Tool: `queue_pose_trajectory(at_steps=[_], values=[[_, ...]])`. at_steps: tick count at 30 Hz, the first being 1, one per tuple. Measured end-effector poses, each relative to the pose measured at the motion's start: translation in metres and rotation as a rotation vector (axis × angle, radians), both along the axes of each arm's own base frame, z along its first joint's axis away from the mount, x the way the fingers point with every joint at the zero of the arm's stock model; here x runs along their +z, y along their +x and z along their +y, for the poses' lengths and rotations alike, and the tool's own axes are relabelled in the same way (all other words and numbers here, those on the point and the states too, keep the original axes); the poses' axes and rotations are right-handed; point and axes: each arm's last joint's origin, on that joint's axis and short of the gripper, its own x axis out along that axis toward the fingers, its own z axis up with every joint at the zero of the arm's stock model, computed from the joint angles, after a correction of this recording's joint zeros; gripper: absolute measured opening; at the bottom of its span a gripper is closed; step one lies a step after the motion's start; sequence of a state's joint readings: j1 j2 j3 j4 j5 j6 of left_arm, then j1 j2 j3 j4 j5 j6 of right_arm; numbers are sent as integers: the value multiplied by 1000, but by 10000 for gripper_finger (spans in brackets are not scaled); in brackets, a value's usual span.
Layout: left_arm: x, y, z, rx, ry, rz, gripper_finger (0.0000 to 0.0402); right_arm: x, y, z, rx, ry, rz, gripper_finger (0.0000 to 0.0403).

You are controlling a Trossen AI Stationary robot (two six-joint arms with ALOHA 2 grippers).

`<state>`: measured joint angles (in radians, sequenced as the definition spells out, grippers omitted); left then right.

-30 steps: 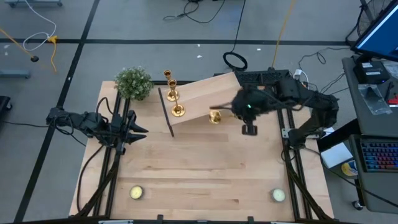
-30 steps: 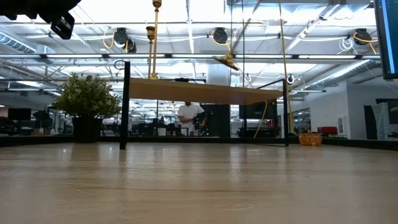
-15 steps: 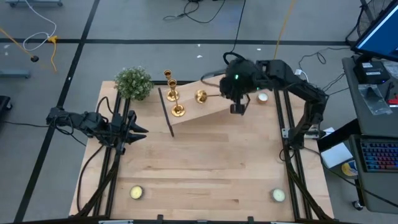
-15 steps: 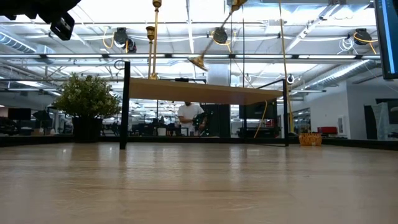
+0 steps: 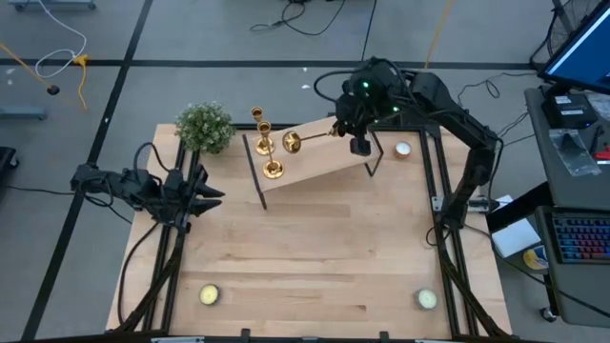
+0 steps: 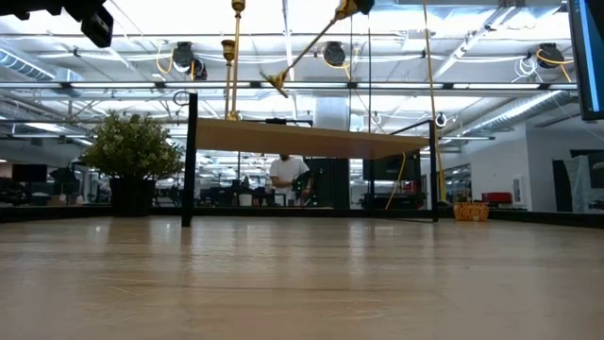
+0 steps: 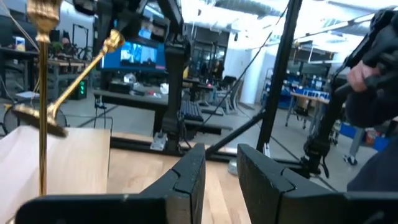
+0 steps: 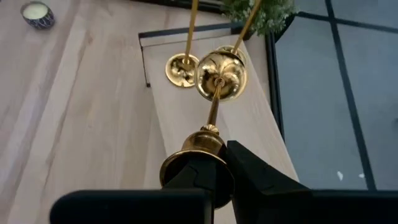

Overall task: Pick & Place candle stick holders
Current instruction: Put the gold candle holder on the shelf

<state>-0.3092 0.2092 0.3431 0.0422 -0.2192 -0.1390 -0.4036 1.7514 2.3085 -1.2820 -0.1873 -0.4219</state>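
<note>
Nearest the table's front edge, two tealight candles sit on the wooden table [image 5: 315, 257]: one front-left [image 5: 209, 295], one front-right [image 5: 426, 299]. Further back on the left, left gripper [image 5: 212, 198] hovers over the table's left side, fingers [image 7: 186, 177] only slightly apart, nothing between them. Beyond that, raised wooden shelf [image 5: 315, 152] on black legs stands at the back. Two gold candle stick holders [image 5: 268, 152] stand upright on its left end, just beside each other. Right gripper [image 5: 339, 130] is above the shelf's back edge, fingers clamped tight on the cup end of a third candle stick holder [image 5: 303, 139]; it's held in the air, tilted, round base pointing toward the two standing ones, close to them, not touching. Small potted plant [image 5: 205, 127] sits at back-left beside the shelf. White tealight [image 5: 403, 149] lies back-right. Far behind, a person [image 6: 287, 176] stands in the room.
</note>
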Motion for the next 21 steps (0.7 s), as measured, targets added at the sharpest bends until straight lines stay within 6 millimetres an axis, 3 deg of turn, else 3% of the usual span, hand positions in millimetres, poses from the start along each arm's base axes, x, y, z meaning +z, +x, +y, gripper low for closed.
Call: queue_pose_trajectory(at_steps=[14,21], values=[[13,-3,1,-2,-54,-128,93,-5,1,-7,-14,42,18,13],[21,-5,5,112,-66,-210,93,-4,0,-6,-32,61,16,12]])
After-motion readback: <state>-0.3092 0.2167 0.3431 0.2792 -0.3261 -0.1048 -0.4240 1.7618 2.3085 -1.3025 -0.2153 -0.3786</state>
